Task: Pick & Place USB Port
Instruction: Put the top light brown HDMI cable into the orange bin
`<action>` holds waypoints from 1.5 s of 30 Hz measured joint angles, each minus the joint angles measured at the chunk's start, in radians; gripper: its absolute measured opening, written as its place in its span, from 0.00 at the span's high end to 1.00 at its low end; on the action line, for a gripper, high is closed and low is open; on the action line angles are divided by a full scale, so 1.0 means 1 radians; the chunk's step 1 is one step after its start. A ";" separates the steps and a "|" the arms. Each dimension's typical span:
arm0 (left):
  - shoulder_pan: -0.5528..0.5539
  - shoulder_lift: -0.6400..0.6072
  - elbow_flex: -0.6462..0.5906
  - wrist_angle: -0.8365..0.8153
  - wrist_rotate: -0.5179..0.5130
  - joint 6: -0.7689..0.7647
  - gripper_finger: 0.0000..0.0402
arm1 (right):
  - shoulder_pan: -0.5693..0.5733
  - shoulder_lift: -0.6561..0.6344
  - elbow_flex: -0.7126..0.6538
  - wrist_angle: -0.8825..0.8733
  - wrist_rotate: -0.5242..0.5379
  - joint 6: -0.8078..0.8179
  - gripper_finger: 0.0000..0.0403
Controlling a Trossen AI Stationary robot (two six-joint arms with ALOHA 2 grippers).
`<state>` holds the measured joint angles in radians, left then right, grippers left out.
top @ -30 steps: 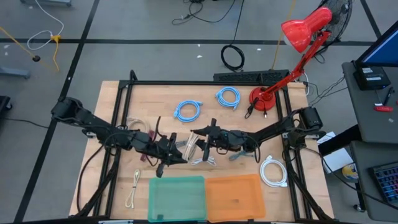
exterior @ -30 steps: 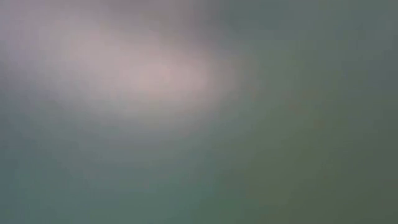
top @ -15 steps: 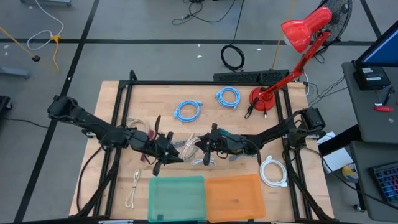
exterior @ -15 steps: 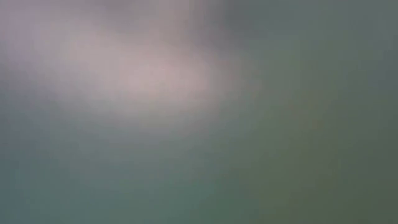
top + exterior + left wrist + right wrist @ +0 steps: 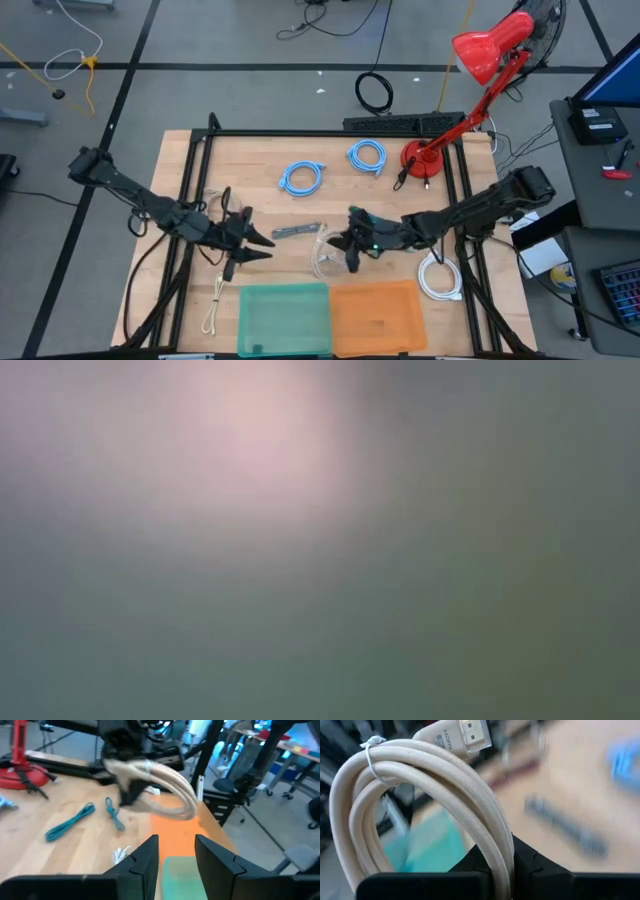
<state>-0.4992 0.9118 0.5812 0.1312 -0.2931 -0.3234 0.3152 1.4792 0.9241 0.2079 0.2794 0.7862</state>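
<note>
A coiled beige braided cable with a flat metal plug and a white tie is in my right gripper, which is shut on it just beyond the bins' far edge at mid table. It also shows in the left wrist view. My left gripper is open and empty, to the left of the coil, with a gap of bare table between them. Nothing lies between its fingers in the left wrist view. The low view shows only blur. My right gripper pinches several strands of the coil's loop between its two fingers. The fingers come from the table's right, roughly level. The rest of the loop and the plug stick out beyond the fingertips. In the left wrist view the coil hangs clear of the table.
A green bin and an orange bin stand at the near edge. A grey cable, two blue coils, a white coil, two teal cables, a beige cable and a red lamp share the table.
My left gripper has drawn back toward the table's left edge, away from the beige coil. My right gripper has gone a little toward the right and near edges with the coil. The grey cable now lies bare on the table between the two grippers.
</note>
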 joint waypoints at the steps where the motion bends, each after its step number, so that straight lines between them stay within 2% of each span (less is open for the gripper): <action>1: -0.003 -0.009 0.000 -0.012 -0.014 0.000 0.68 | 0.012 -0.010 0.000 -0.066 -0.027 0.065 0.95; 4: -0.002 -0.028 0.000 -0.042 -0.040 -0.013 0.68 | 0.073 -0.020 -0.001 -0.204 -0.078 0.261 0.95; 8: -0.002 -0.032 0.000 -0.062 -0.061 -0.020 0.68 | 0.183 -0.023 -0.001 -0.196 -0.091 0.498 0.95; 13: -0.001 -0.032 0.000 -0.062 -0.065 -0.020 0.68 | 0.314 -0.023 -0.001 -0.206 0.053 0.698 0.95; 18: 0.001 -0.036 -0.001 -0.063 -0.068 -0.016 0.68 | 0.403 -0.007 0.000 -0.350 0.185 0.843 0.95; 22: 0.012 -0.054 -0.001 -0.065 -0.068 0.001 0.68 | 0.450 0.071 0.043 -0.450 0.186 0.947 0.95; 27: 0.035 -0.092 -0.001 -0.110 -0.069 0.015 0.68 | 0.464 0.201 0.207 -0.580 0.076 0.984 0.95; 33: 0.050 -0.122 -0.002 -0.129 -0.070 0.039 0.68 | 0.457 0.305 0.379 -0.792 0.080 0.986 0.95; 45: 0.049 -0.149 -0.002 -0.127 -0.068 0.095 0.68 | 0.434 0.426 0.389 -0.838 0.038 1.035 0.95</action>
<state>-0.4500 0.7628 0.5797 0.0042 -0.3614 -0.2282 0.7497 1.9055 1.3136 -0.6304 0.3174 1.8210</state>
